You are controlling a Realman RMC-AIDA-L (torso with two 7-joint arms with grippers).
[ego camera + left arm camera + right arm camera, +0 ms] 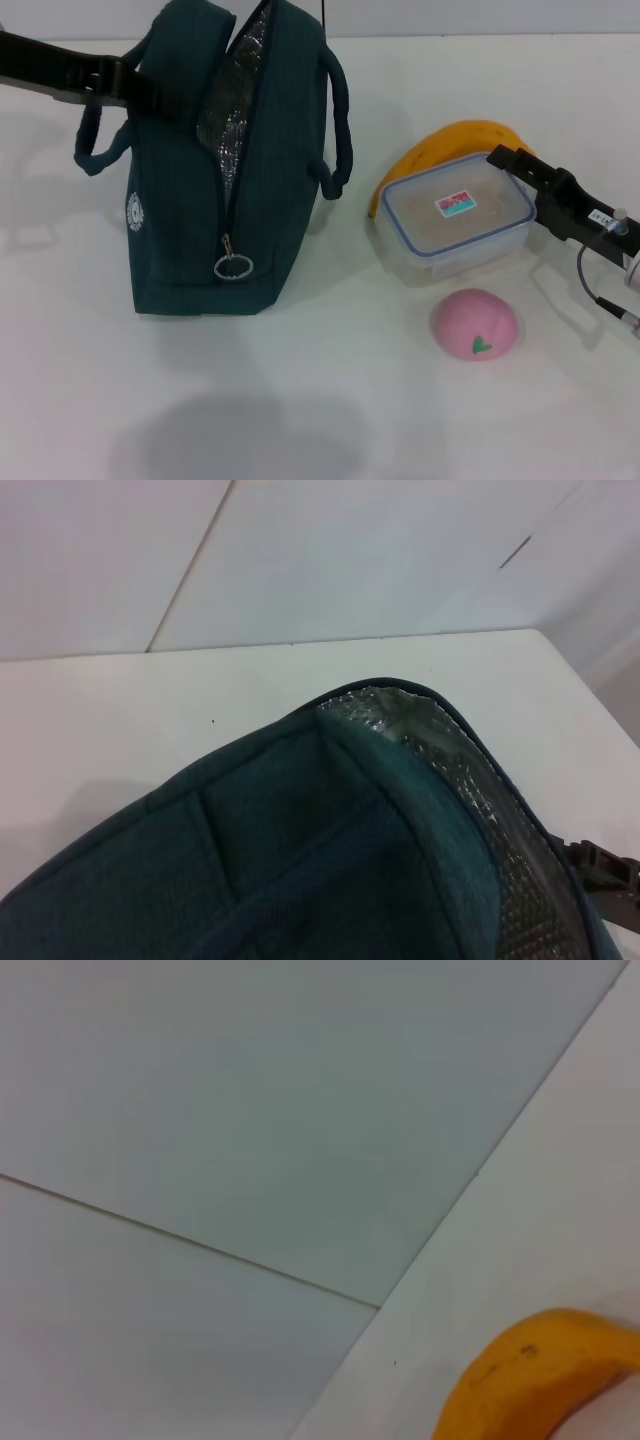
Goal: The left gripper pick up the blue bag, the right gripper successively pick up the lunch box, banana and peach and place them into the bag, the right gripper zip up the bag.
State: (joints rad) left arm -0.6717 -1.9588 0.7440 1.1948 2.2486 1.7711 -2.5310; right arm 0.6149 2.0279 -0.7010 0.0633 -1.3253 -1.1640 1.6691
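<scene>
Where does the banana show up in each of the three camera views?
Head view: the banana curves behind the lunch box, right of centre, on the white table.
Left wrist view: not in it; the blue bag and table show.
Right wrist view: one end of it sits in the lower right corner.
Shared landmark: the white table, seen in all three views.

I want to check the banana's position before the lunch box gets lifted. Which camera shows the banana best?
The head view: the banana curves behind the lunch box, which hides its lower part. The right wrist view shows only one end; the left wrist view shows none of it.
</scene>
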